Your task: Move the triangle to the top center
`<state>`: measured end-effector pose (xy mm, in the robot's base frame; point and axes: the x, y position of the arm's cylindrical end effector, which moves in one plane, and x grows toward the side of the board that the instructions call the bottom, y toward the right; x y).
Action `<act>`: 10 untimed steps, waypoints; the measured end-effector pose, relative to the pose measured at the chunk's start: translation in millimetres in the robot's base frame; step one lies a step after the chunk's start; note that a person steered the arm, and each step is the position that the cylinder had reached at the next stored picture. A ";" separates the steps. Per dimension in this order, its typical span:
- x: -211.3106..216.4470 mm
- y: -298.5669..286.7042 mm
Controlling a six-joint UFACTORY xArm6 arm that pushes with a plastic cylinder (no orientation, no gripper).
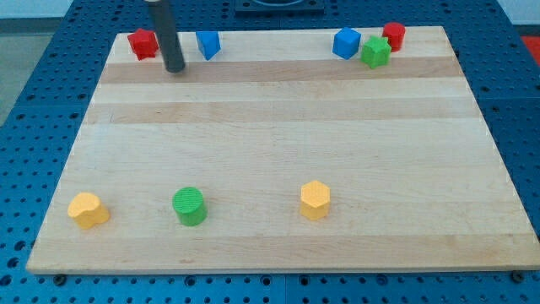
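Blue plastic, wedge-shaped: the small blue triangle block [208,44] is sitting near the top edge of the pale wooden board [278,160], toward the view's left, well short of the top centre. Its faces are looking clean and sharp-edged, with one point seeming to aim toward the view's bottom, though at this size the exact facing is hard to make out. The straight dark rod is coming down from the view's top, and my tip [175,70] is resting on the board just to the left of the triangle and slightly below it, apart from it, not touching. There are no jaws on this rig, so nothing is being clasped or let go; the rod can only shove. A small red block [143,43] of uncertain shape is lying just left of the rod. Judging from this layout, the approach step is in hand: the tip is standing on the correct side for a rightward push. The next move is calling for lifting the line of travel a little toward the view's top so the tip is meeting the wedge squarely, then sliding right along the top edge and stopping at mid-board, before the cluster of a blue block [346,42], a green block [375,52] and a red block [393,35] at the view's top right. An off-centre contact is likely to spin the wedge.
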<state>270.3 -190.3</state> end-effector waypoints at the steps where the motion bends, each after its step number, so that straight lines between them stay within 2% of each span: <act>1: -17.7 23.0; 2: -13.1 69.8; 3: -31.6 56.5; 4: -41.3 9.9; 6: -76.6 24.8; 7: -26.2 86.3; 8: -1.2 142.7; 9: -25.1 100.8; 10: -50.3 35.2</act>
<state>220.1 -155.2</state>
